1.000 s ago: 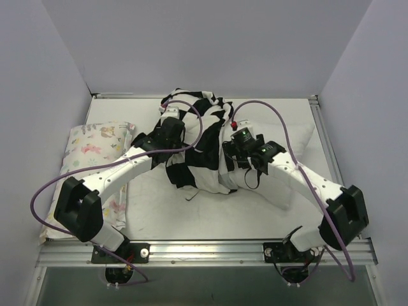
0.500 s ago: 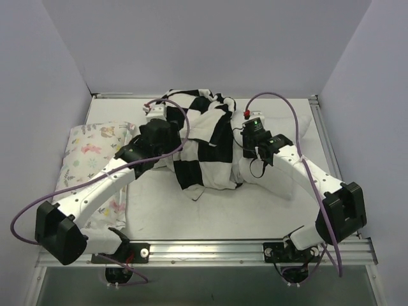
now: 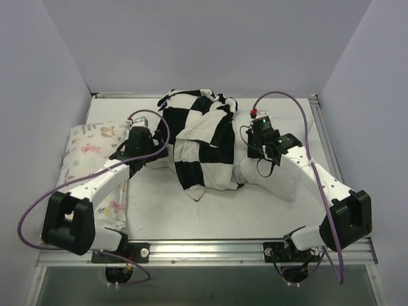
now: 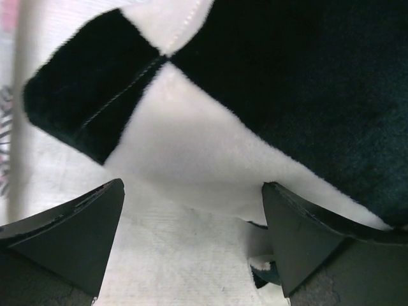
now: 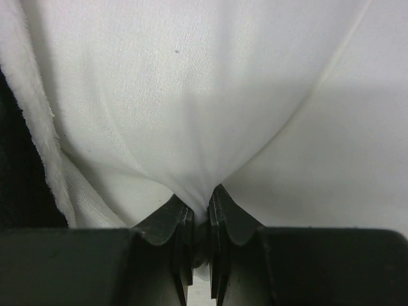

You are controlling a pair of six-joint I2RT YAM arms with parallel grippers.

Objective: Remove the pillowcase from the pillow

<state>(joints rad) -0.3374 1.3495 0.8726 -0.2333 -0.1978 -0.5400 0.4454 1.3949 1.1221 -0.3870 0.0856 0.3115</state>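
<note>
The black-and-white checkered pillowcase (image 3: 201, 140) lies bunched in the middle of the table, still over the left end of the white pillow (image 3: 290, 182). My left gripper (image 3: 152, 156) stands open just left of the cover, low over the table. In the left wrist view the checkered cloth (image 4: 210, 127) is just ahead of the left gripper (image 4: 193, 191), and nothing is between the jaws. My right gripper (image 3: 254, 153) is on the pillow beside the cover's right edge. In the right wrist view the right gripper (image 5: 201, 204) is shut on a pinch of white pillow fabric (image 5: 191, 95), with the cover's dark edge (image 5: 16, 159) at the left.
A pale pillow printed with pastel animals (image 3: 89, 153) lies along the left side, under my left arm. Walls close in the table on the left, back and right. A metal rail (image 3: 210, 248) runs along the near edge.
My left gripper has opened, let go of the checkered cover and drawn back to the left. My right gripper has closed on the white pillow fabric and shifted slightly right.
</note>
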